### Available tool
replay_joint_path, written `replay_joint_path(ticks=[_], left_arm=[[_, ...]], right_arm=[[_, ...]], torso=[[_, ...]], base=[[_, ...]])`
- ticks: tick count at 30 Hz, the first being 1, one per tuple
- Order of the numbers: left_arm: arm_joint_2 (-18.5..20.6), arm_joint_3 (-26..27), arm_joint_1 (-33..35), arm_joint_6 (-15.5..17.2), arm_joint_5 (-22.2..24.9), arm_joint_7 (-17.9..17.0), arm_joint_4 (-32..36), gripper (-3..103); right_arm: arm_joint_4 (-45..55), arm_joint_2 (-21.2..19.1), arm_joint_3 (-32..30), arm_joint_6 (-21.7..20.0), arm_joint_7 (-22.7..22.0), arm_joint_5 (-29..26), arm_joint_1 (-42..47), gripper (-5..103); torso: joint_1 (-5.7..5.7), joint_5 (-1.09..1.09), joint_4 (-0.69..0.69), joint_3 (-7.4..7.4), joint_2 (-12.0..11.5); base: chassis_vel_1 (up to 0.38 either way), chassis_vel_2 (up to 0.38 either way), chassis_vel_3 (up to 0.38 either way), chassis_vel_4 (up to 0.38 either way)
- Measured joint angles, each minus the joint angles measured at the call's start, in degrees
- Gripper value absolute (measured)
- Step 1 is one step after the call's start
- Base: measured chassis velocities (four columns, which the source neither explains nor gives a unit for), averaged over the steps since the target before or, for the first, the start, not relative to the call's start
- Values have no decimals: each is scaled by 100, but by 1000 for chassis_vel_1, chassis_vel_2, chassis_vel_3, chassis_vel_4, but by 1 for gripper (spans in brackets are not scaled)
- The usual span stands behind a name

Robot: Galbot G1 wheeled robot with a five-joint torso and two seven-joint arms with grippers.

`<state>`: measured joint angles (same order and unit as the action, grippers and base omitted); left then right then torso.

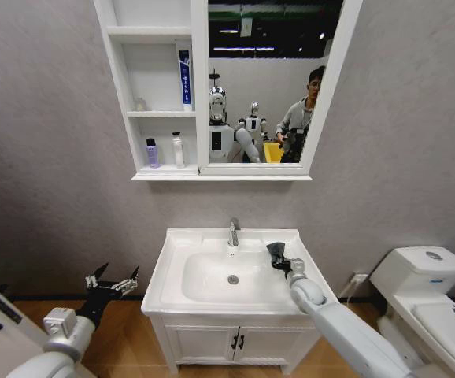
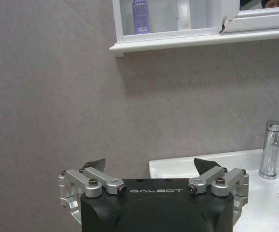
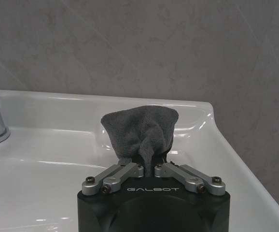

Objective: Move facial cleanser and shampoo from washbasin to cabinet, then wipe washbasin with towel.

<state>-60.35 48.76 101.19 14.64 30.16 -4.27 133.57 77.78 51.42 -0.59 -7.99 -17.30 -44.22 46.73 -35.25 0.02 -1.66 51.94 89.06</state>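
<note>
Towel [image 3: 142, 130] is being gripped by right gripper [image 3: 150, 166] jaws over washbasin [image 1: 172, 260] beside tap [image 1: 233, 232]; left gripper [image 1: 113, 279] is being held released, well aside.

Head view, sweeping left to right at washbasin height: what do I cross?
Left tool, open beside the basin → washbasin → chrome tap → right tool, shut on the dark grey towel over the basin's right rim → white toilet.

Purple bottle [image 1: 152, 153] and white bottle [image 1: 179, 150] stand upright on the cabinet's [image 1: 198, 87] lowest shelf, upper left; dark grey towel [image 1: 277, 253] bunched on the washbasin [image 1: 172, 252], centre right.
</note>
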Motion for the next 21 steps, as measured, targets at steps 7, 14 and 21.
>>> replay_joint_path(ticks=[7, 14, 21], left_arm=[[0, 0, -1, 0, 0, 0, 0, 100], [0, 0, 0, 0, 0, 0, 0, 100], [0, 0, 0, 0, 0, 0, 0, 100]], right_arm=[[-1044, 61, -23, 524, 496, -58, -304, 2], [-1383, 91, -96, 833, 731, -35, -407, 26], [-1383, 79, -75, 957, 831, -51, -392, 47]], torso=[[-1, 0, 2, 0, 0], [-1, -2, 2, 0, 0], [0, -2, 2, 0, 0]], base=[[0, 0, 0, 0], [0, 0, 0, 0], [0, 0, 0, 0]])
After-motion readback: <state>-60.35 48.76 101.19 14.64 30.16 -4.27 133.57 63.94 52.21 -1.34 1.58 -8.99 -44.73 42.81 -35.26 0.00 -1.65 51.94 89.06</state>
